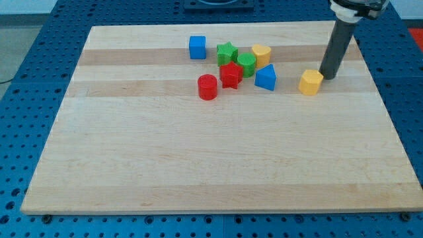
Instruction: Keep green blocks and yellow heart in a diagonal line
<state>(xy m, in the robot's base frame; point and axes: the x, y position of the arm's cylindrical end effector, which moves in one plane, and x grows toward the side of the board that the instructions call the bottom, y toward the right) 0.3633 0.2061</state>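
A green star block (227,52) sits near the view's top centre, with a green cylinder block (246,63) just right and below it. A yellow heart block (261,54) touches the green cylinder's upper right. My tip (327,77) rests on the board at the view's right, just right of a yellow hexagon block (310,82) and well right of the green blocks.
A blue cube (197,47) lies left of the green star. A red star block (230,75) and a red cylinder (207,86) lie below the green blocks. A blue triangular block (266,77) sits below the yellow heart. The wooden board (198,165) ends near the tip's right.
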